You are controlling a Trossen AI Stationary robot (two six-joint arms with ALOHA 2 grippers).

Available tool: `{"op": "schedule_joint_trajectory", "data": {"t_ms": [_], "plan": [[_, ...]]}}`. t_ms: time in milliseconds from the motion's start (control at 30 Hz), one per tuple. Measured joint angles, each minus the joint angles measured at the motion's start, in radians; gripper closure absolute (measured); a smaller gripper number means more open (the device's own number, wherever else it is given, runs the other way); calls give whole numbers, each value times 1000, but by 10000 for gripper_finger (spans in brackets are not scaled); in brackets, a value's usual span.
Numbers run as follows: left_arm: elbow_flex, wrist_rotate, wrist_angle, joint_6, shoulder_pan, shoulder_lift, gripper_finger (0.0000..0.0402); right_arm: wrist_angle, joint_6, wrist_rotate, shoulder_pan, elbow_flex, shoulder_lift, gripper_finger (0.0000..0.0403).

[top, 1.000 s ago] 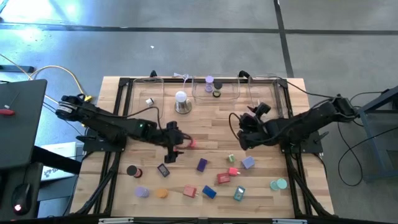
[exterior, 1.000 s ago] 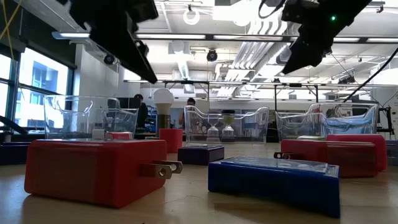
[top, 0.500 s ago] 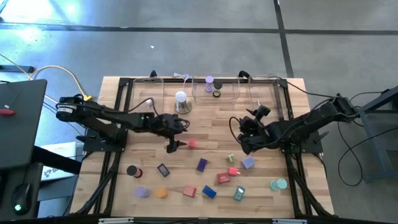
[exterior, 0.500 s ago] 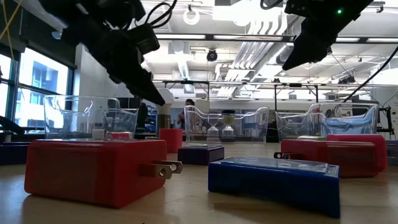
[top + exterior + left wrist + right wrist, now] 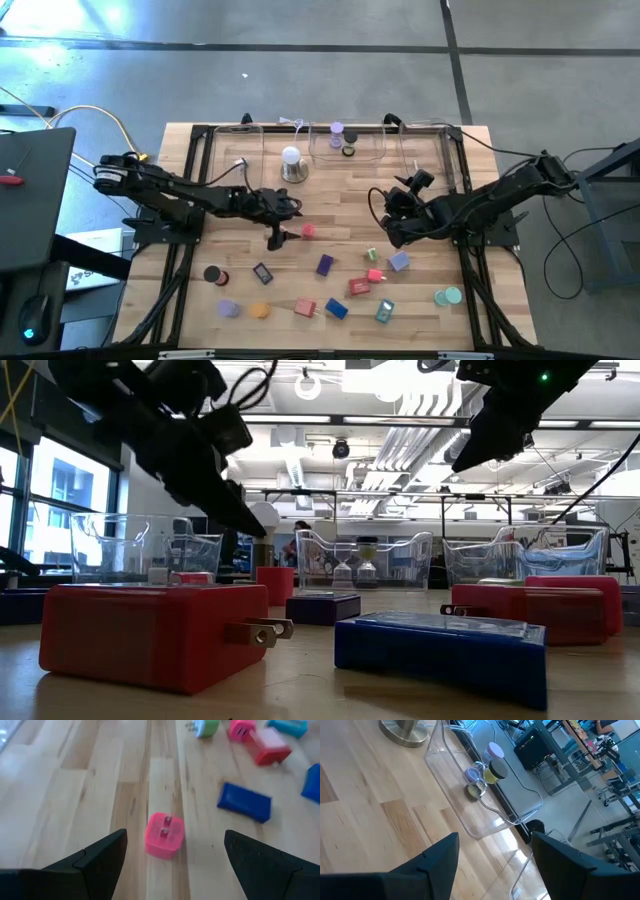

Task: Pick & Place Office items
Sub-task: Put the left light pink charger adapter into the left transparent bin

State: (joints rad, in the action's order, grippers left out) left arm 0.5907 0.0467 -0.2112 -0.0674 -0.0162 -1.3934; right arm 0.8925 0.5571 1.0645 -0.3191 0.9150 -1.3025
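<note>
The pink block [image 5: 164, 834] is lying on the wooden table [image 5: 340, 200], prongs up, and it is sitting between the two open fingers of the left gripper [image 5: 170, 855], a little ahead of the tips. Nothing is touching it. In the high view the same block [image 5: 308, 231] is showing just beside the left gripper [image 5: 277, 236], which is hanging above the middle of the table with nothing in it.

Further ahead of this gripper other office items are lying scattered: a dark blue block [image 5: 244, 802], a red block [image 5: 268, 748] with a smaller pink one [image 5: 240, 729] touching it, a green piece [image 5: 206, 727] and a teal piece [image 5: 287, 726]. From above, more pieces are spreading along the near side of the table, such as a black roll [image 5: 211, 273], a lilac roll [image 5: 228, 309], an orange roll [image 5: 260, 311] and a teal roll [image 5: 447, 296].

The right gripper [image 5: 392, 225] is waiting above the right half of the table, with fingers apart and holding nothing. Its wrist camera is looking at a clear tray [image 5: 485, 810] at the far edge, and a lilac roll [image 5: 495, 751] and a dark roll [image 5: 496, 771] are standing inside this tray. The metal base [image 5: 405, 731] of the white dome [image 5: 291, 156] is standing near this tray.
</note>
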Motion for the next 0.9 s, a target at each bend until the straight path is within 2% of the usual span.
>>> {"op": "schedule_joint_trajectory", "data": {"t_ms": [133, 300, 800, 900], "plan": [[0, -26, -57, 15, 0, -73, 76, -8, 0, -3, 0, 0, 0, 165], [0, -12, -120, 17, 0, -127, 76, -12, 0, -33, 0, 0, 0, 165], [0, -5, -145, -22, -17, -139, 76, -14, 2, -54, 0, 0, 0, 165], [0, -34, -145, -7, -16, -139, 76, -14, 15, -54, 0, 0, 0, 165]]}}
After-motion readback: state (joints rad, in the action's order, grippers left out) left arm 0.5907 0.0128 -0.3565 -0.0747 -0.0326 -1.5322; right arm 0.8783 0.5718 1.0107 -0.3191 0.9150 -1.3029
